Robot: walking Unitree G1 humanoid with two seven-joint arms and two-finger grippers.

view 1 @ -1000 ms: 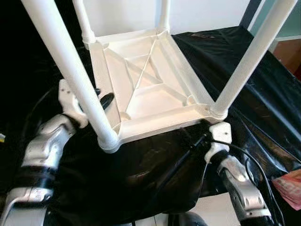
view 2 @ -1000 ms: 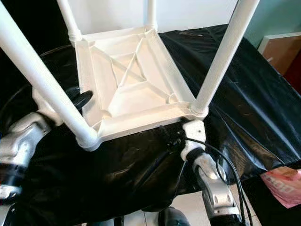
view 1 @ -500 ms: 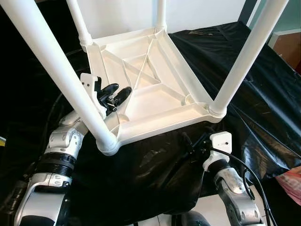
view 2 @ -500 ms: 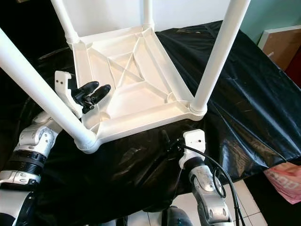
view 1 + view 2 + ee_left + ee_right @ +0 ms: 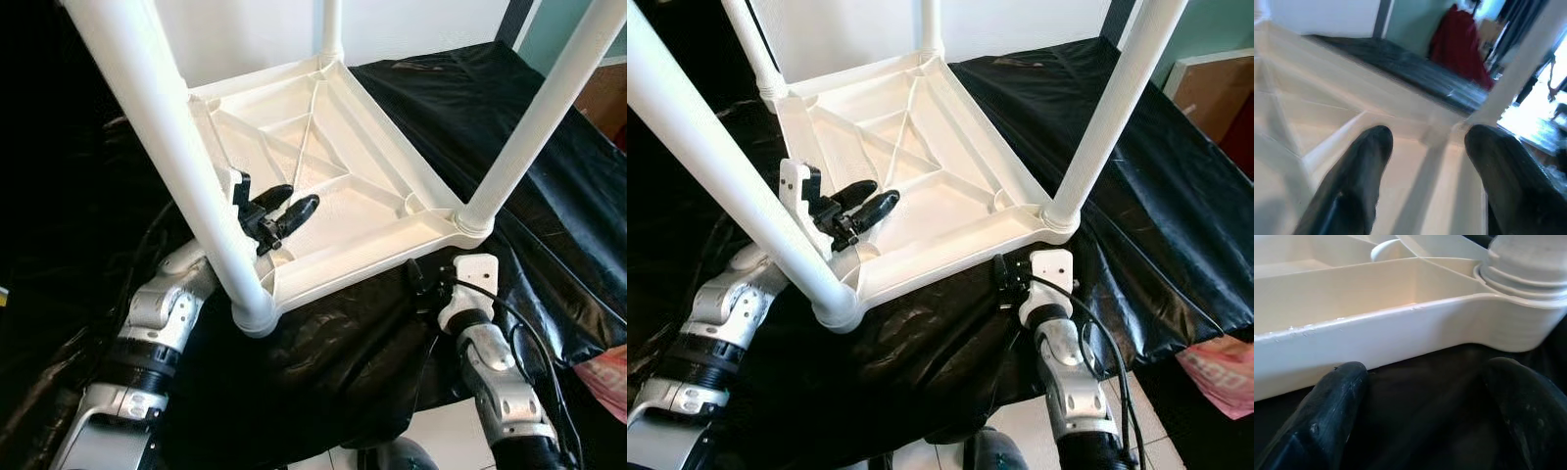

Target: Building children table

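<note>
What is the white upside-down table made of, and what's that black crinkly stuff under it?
The table looks like moulded plastic: smooth, slightly glossy white, with raised ribs crossing its underside and round tube legs plugged into corner sockets. The black sheet beneath seems to be thin plastic film, like a bin bag, since it wrinkles, drapes and shines in streaks. It might be a coated cloth instead.
</note>
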